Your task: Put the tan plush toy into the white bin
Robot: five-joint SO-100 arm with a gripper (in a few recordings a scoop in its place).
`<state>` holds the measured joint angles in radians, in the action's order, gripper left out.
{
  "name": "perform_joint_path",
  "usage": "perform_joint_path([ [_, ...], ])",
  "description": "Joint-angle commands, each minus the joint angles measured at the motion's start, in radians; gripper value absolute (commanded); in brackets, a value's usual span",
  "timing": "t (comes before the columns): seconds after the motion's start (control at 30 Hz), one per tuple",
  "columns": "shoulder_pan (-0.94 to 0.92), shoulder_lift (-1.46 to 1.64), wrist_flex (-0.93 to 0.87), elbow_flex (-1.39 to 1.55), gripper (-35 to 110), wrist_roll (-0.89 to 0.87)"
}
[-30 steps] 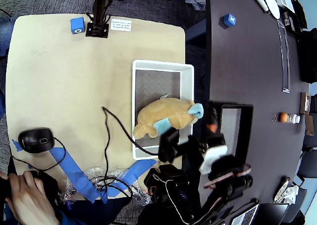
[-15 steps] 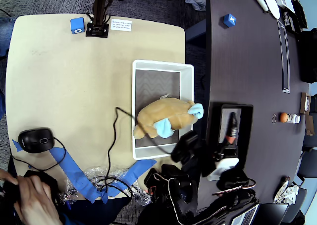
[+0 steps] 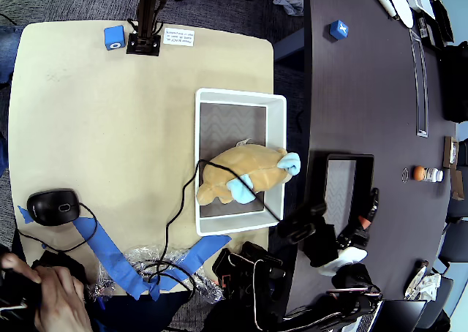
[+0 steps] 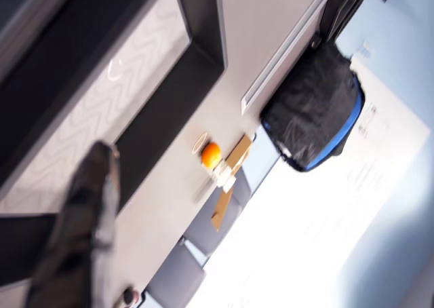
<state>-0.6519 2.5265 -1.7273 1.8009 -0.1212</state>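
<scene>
The tan plush toy (image 3: 245, 172) lies inside the white bin (image 3: 240, 94), across its lower half. Its light blue patches face up, and one blue end rests on the bin's right rim. A black cable (image 3: 184, 200) loops over the toy. My gripper (image 3: 373, 202) is far to the right, over the right edge of the black tray (image 3: 349, 159), holding nothing. In the wrist view one dark, blurred finger (image 4: 88, 206) hangs above that tray (image 4: 196, 23), and the blur hides how the jaws stand.
An orange ball (image 3: 419, 173) sits on the dark table right of the tray, also seen as the ball (image 4: 211, 153) in the wrist view. Blue cubes (image 3: 114, 36) (image 3: 338, 29) lie at the top. A mouse (image 3: 53, 206), blue tape (image 3: 110, 255) and a person's hand (image 3: 55, 303) are at lower left.
My gripper has drawn back from the bin's right rim, rightward and down across the black tray. The plush stays in the bin. The cable has shifted right over the toy.
</scene>
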Motion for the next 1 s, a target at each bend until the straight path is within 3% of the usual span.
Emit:
perform_joint_path([
  [0.0, -0.063, 0.023, -0.012, -0.008, 69, -0.002],
  [0.97, -0.135, 0.021, -0.012, -0.008, 69, -0.002],
])
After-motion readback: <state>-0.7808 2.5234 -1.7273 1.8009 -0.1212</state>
